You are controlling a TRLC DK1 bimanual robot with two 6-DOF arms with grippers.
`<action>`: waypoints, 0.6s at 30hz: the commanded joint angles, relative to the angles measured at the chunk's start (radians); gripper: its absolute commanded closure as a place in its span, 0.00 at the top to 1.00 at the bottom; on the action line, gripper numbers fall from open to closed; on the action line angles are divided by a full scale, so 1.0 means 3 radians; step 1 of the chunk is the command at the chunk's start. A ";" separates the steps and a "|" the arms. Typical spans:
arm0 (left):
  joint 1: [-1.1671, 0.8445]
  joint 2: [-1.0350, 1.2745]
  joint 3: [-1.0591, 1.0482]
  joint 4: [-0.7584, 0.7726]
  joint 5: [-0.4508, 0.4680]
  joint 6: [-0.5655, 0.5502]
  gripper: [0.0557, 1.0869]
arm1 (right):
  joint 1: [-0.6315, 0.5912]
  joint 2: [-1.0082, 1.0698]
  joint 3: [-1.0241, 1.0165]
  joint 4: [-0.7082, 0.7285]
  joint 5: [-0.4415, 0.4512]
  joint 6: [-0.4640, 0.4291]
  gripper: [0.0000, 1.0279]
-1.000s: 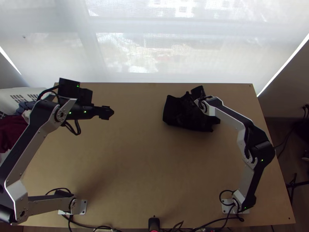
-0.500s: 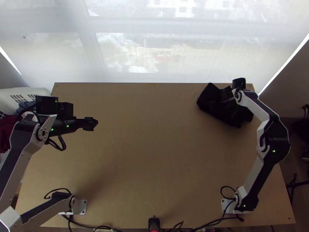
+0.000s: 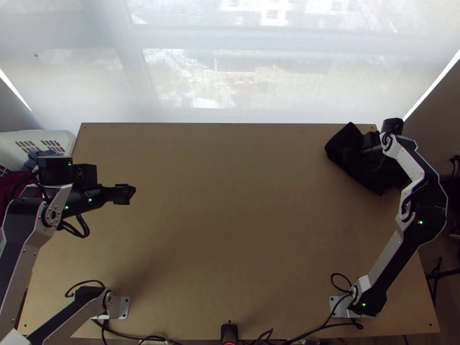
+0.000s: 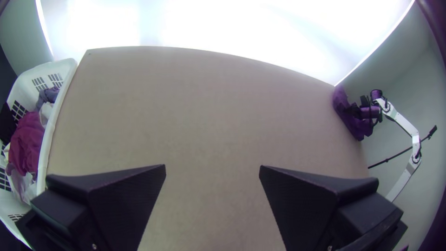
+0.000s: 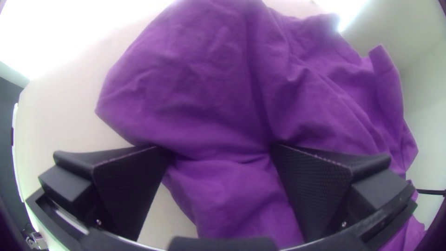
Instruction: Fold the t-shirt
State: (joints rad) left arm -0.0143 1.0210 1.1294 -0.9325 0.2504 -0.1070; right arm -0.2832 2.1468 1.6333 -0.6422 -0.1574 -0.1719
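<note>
Should the right end effector (image 5: 217,148), seemingly spread, be swept outward, the bunched t-shirt (image 3: 345,144) could be pushed off the tabletop (image 3: 230,230).

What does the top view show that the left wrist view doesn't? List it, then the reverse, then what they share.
Top view only: the base plates of both arms and the cables along the table's near edge.

Left wrist view only: the wide gap between the fingers of the left claw.

Both: the bunched t-shirt by the table's far right corner, the right arm, the laundry basket, the tabletop and the bright window.
</note>
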 commanded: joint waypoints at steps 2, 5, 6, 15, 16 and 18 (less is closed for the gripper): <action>0.0048 -0.0259 -0.0134 -0.0026 -0.0083 -0.0001 0.95 | 0.0019 -0.0386 0.0017 -0.0063 -0.0258 0.0000 0.96; 0.0089 -0.0356 -0.0144 -0.0021 -0.0129 -0.0001 0.95 | 0.0100 -0.0575 0.0098 -0.0073 -0.0375 0.0005 0.96; 0.0104 -0.0392 -0.0144 -0.0016 -0.0165 0.0004 0.95 | 0.0116 -0.0626 0.0139 -0.0094 -0.0386 0.0005 0.96; 0.0411 -0.0837 -0.0502 0.0444 -0.0451 0.0162 0.95 | 0.0239 -0.1230 0.0308 -0.0288 -0.0447 0.0133 0.96; 0.0447 -0.0898 -0.0564 0.0506 -0.0451 0.0162 0.95 | 0.0249 -0.1337 0.0267 -0.0293 -0.0447 0.0194 0.96; 0.0477 -0.1026 -0.0697 0.0690 -0.0451 0.0162 0.95 | 0.0285 -0.1572 0.0139 -0.0288 -0.0447 0.0240 0.96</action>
State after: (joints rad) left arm 0.0738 0.8192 1.0180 -0.8455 0.1394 -0.0769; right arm -0.2272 1.8458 1.7088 -0.7158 -0.2817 -0.1394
